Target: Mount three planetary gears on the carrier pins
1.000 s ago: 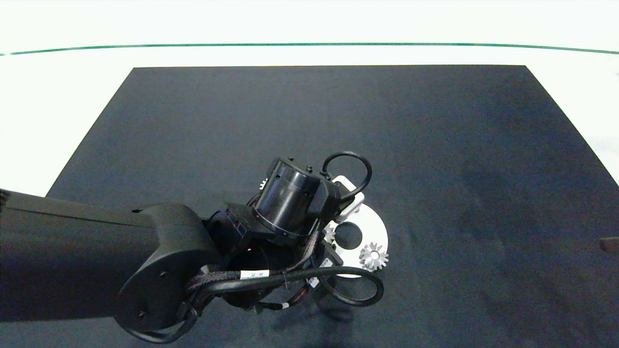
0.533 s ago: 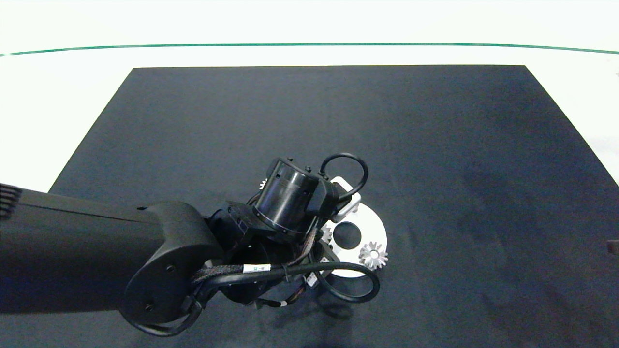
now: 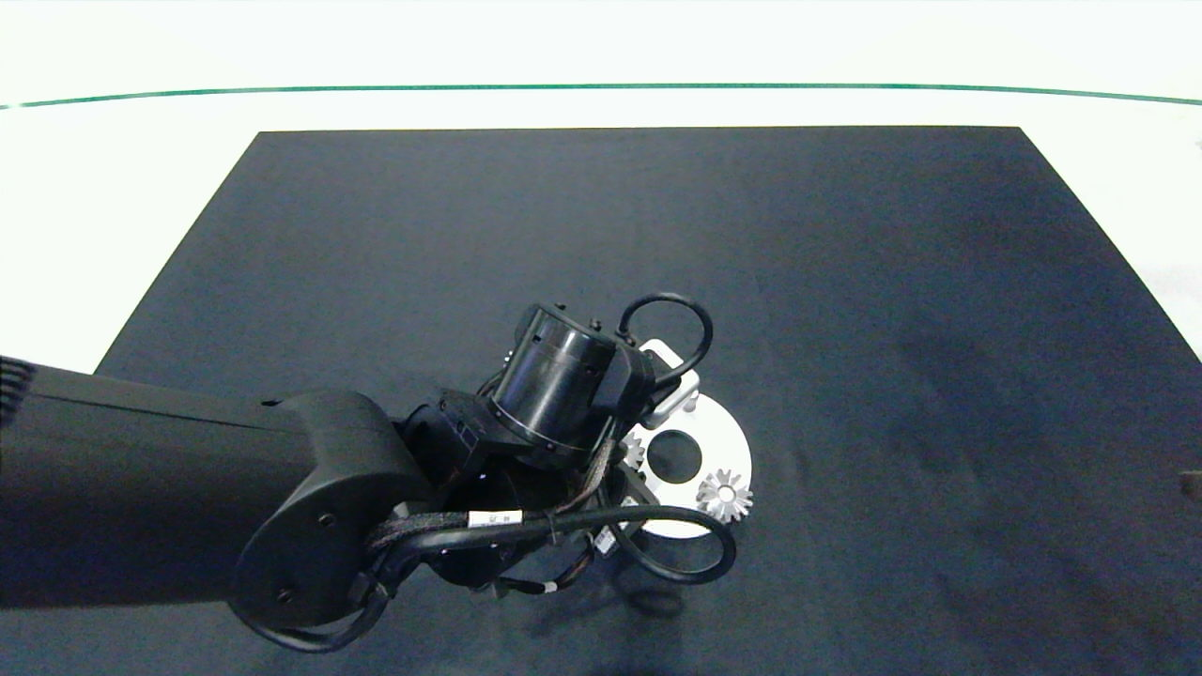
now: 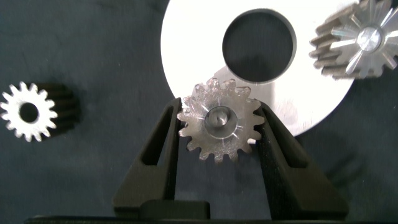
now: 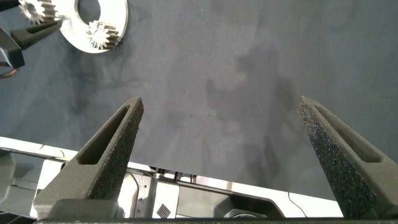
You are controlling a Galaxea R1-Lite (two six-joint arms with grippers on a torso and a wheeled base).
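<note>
The white carrier disc (image 4: 193,56) lies on the dark mat, half under my left arm in the head view (image 3: 718,441). My left gripper (image 4: 217,106) is shut on a planetary gear (image 4: 219,124) that sits over a carrier pin (image 4: 217,117) near the disc's rim; both fingers touch its teeth. Another gear (image 4: 356,40) (image 3: 724,496) sits on its own pin (image 4: 367,38). One more gear (image 4: 28,112) with an empty bore lies loose on the mat beside the disc. My right gripper (image 5: 221,112) hangs open over bare mat, far from the disc (image 5: 109,15).
The dark mat (image 3: 845,282) covers the middle of a white table (image 3: 113,188) with a green line (image 3: 601,87) at the far side. My left arm (image 3: 188,498) fills the near left. The right gripper's tip (image 3: 1191,483) just shows at the right edge.
The left wrist has edged slightly left and away from the near edge. The gears on the disc keep their places.
</note>
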